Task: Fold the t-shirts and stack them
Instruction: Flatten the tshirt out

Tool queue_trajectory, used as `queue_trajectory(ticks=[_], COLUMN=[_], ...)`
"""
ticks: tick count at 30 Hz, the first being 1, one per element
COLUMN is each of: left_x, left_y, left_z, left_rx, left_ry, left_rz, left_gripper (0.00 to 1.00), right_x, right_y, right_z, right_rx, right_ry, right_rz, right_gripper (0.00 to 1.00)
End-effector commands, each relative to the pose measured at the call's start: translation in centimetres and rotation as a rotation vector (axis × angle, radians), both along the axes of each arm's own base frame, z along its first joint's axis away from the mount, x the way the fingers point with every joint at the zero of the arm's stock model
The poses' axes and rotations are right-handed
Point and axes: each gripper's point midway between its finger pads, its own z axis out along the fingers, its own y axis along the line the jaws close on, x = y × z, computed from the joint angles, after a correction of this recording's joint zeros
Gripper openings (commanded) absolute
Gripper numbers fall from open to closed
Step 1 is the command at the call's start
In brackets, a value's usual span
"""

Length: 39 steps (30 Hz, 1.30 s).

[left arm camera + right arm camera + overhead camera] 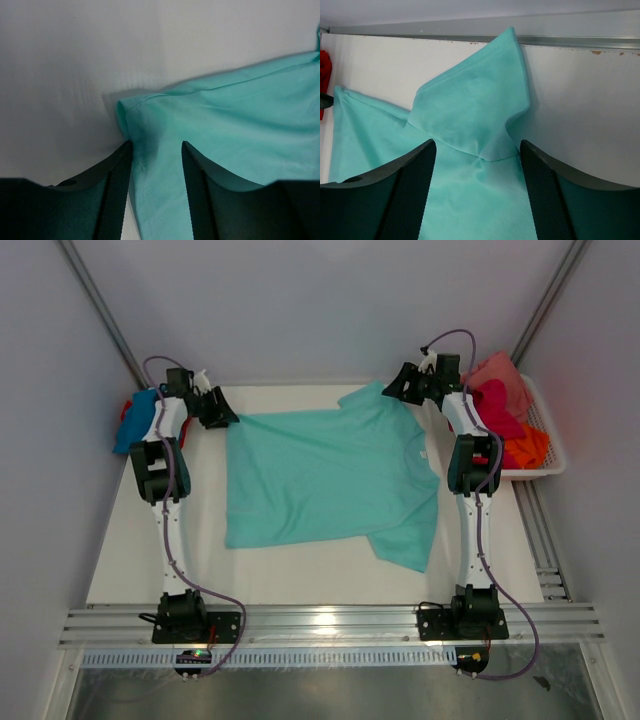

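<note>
Left arm: stretched out along the left side of the surface, wrist bent in toward the far-left corner of the mint tee.
Right arm: same deal on the right, reaching to the far edge with the wrist tipped down over the tee's far sleeve.
Left jaws: parted, one finger on each side of the hem corner. Cloth sits in the gap and doesn't look pinched.
Right jaws: spread wider, fingers either side of the sleeve, nothing squeezed that I can see.
Room: plain pale grey walls all round, pretty bare booth.
Surface: flat white top with a metal rail along the near edge, where the arm bases are bolted.
Basket: white mesh, off the far-right corner, with a pink tee, a magenta tee and an orange tee heaped in it.
Blue tee: bunched up just off the far-left edge, a bit of red cloth poking out behind it.
Mint tee, where: middle of the surface between the two arms, lying sideways with the hem to the left and the collar to the right.
Mint tee, look: mostly flat and smooth. The near sleeve sticks out toward the near edge, the far sleeve is rumpled into a peak pointing at the back rail, and the hem corner is slightly puckered.
</note>
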Motion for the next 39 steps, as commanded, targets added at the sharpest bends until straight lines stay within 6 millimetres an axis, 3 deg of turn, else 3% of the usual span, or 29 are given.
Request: queue_trajectory(ticks=[1,4,5,9,10,12,16,21,26,32,39], left_x=[-0.1,-0.1,0.0,0.2,0.3,0.3,0.3,0.2,-0.1,-0.5,-2.0], left_y=[-0.4,-0.7,-0.9,-0.9,-1.0,-1.2,-1.2,-1.5,-1.8,-2.1,-2.8], left_z=[-0.8,-1.2,-1.1,-1.2,-1.1,-1.0,-0.2,2.3,3.1,3.9,5.8], left_rx=[-0.033,-0.039,-0.039,-0.038,-0.039,-0.039,-0.031,-0.041,-0.054,-0.068,-0.101], left_ry=[0.007,0.010,0.004,-0.001,-0.004,-0.006,-0.029,-0.069,-0.075,-0.073,-0.064], left_rz=[-0.015,-0.021,-0.025,-0.025,-0.027,-0.032,-0.050,-0.081,-0.094,-0.112,-0.167], left_gripper=[0.45,0.35,0.28,0.08,0.05,0.00,0.00,0.00,0.00,0.00,0.00], right_x=[0.4,0.2,0.1,0.1,0.1,0.1,-0.1,-0.3,-0.8,-1.6,-4.2], right_y=[0.5,0.7,0.8,0.7,0.7,0.7,0.6,0.9,1.3,1.5,2.9], right_z=[1.7,1.6,1.5,1.4,1.5,1.4,1.7,2.9,4.7,5.4,9.6], right_rx=[0.034,0.039,0.041,0.041,0.041,0.038,0.032,0.041,0.050,0.059,0.152], right_ry=[-0.052,-0.049,-0.045,-0.041,-0.041,-0.038,-0.046,-0.067,-0.101,-0.086,-0.047], right_rz=[0.028,0.039,0.041,0.039,0.038,0.034,0.040,0.058,0.098,0.108,0.176], right_gripper=[0.69,0.61,0.57,0.23,0.11,0.03,0.03,0.03,0.03,0.03,0.03])
